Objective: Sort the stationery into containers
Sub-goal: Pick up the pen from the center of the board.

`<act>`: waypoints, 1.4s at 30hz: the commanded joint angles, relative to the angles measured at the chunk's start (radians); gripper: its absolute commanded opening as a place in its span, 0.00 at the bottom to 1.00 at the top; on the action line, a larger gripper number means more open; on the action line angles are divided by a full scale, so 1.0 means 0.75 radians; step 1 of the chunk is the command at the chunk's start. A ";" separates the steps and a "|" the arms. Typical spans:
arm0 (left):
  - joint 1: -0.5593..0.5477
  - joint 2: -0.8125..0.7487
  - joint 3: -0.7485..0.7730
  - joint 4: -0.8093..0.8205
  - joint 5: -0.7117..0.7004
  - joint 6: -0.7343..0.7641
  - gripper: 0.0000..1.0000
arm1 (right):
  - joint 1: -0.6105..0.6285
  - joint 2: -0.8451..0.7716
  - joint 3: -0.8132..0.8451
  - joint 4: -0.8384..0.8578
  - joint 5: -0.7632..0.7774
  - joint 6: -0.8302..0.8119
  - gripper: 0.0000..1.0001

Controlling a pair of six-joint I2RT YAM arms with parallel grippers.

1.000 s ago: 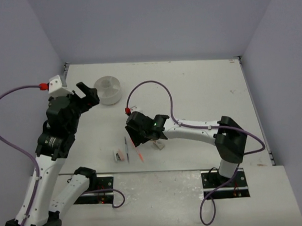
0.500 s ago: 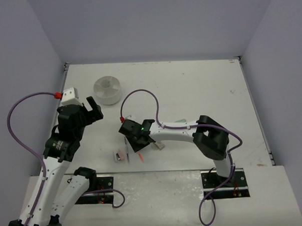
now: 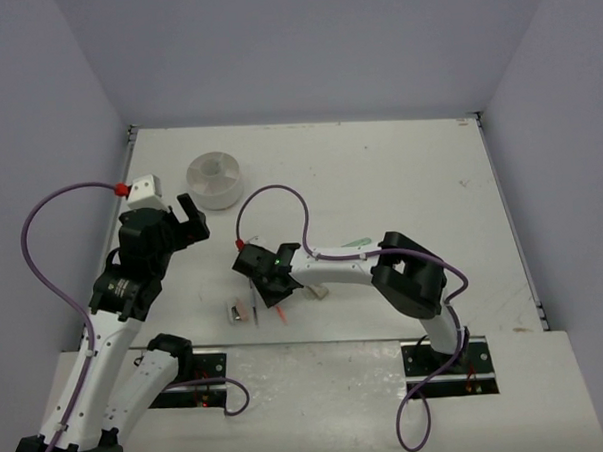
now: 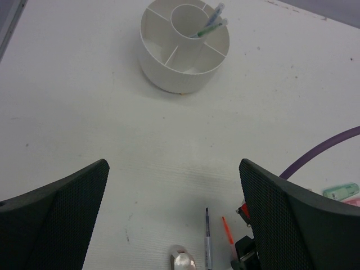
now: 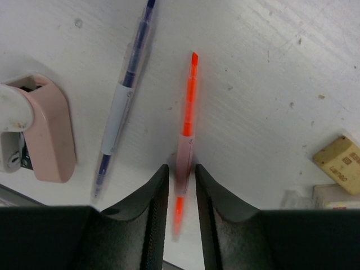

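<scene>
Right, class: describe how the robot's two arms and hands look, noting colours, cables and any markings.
The left arm and right arm have white shells with black joints. Each carries a purple cable with a red plug; the right wrist shows a green light. The left hand and right hand have dark fingers, the left's mesh-textured.

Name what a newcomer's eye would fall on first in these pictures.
The right tool draws the eye first: low over the near side of the table, it straddles an orange pen, though a firm grip cannot be confirmed. A blue pen lies just beside it. Farther back stands the round white divided dish with a few pens leaning in it, and the left tool hangs open facing it.
</scene>
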 commanded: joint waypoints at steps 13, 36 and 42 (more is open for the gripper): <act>0.008 0.038 0.017 0.015 0.059 0.044 1.00 | 0.012 -0.464 -0.217 -0.035 0.335 0.097 0.00; -1.014 0.866 0.031 0.162 -0.255 -1.064 0.89 | -0.565 -1.370 -0.801 0.009 0.728 0.026 0.00; -1.080 1.112 0.232 -0.024 -0.205 -1.171 0.50 | -0.598 -1.344 -0.845 0.024 0.761 0.018 0.00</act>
